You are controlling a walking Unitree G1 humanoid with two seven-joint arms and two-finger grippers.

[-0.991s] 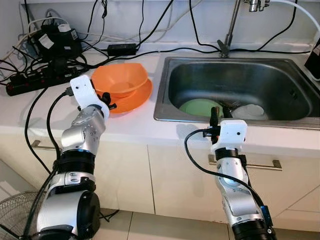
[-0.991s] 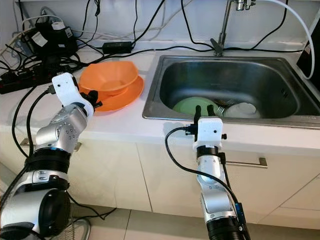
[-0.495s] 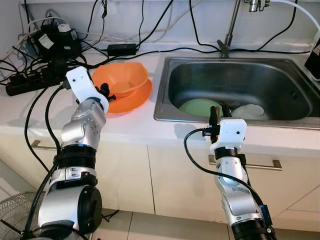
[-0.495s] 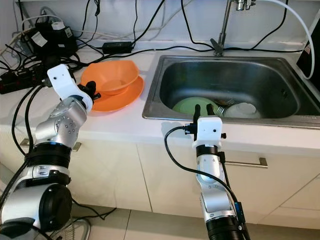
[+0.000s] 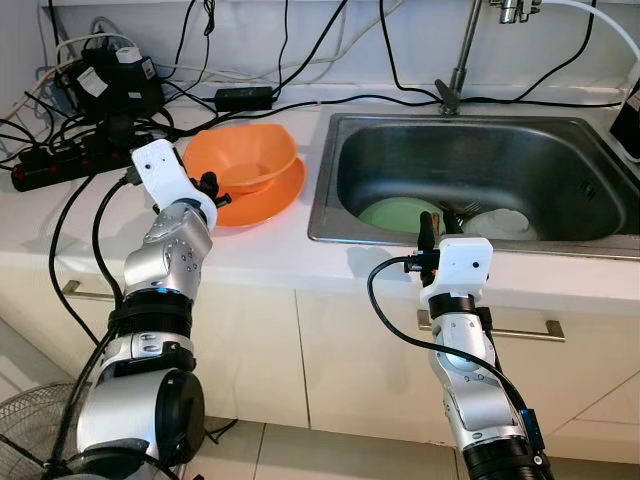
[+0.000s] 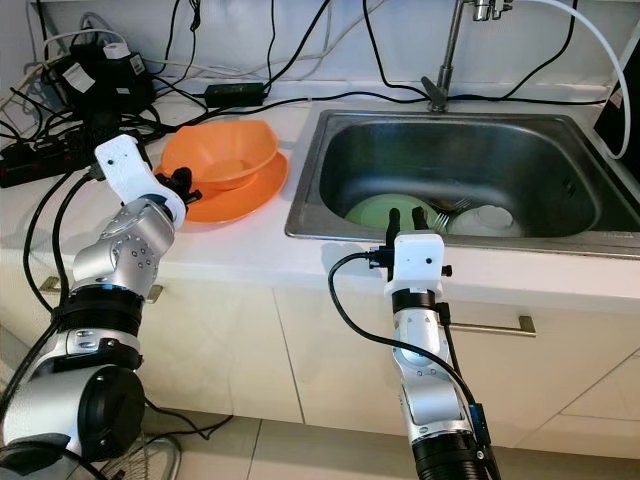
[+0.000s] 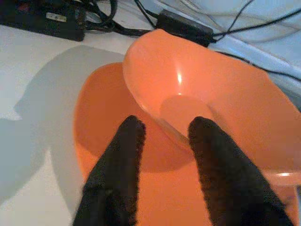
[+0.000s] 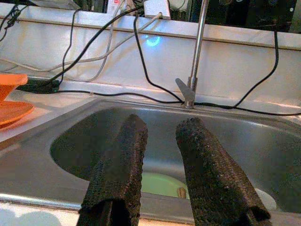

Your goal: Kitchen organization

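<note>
Orange bowl (image 5: 243, 157) tilted on orange plate (image 5: 262, 198), mouth facing up — left end effector (image 7: 162, 136) fingers apart at bowl's rim; right end effector (image 8: 157, 141) fingers apart, aimed into sink (image 5: 478, 165).

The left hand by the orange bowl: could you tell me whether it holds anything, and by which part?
Nothing is held. The left hand is open, hovering over the plate beside the orange bowl.

A glossy orange plastic bowl (image 5: 243, 157) sits on a matching orange plate (image 5: 262, 198), both plain. The surface (image 5: 60, 215) is white. A pale green plate (image 5: 398, 214) and white dish (image 5: 500, 223) lie in the grey steel sink (image 5: 480, 165).
</note>
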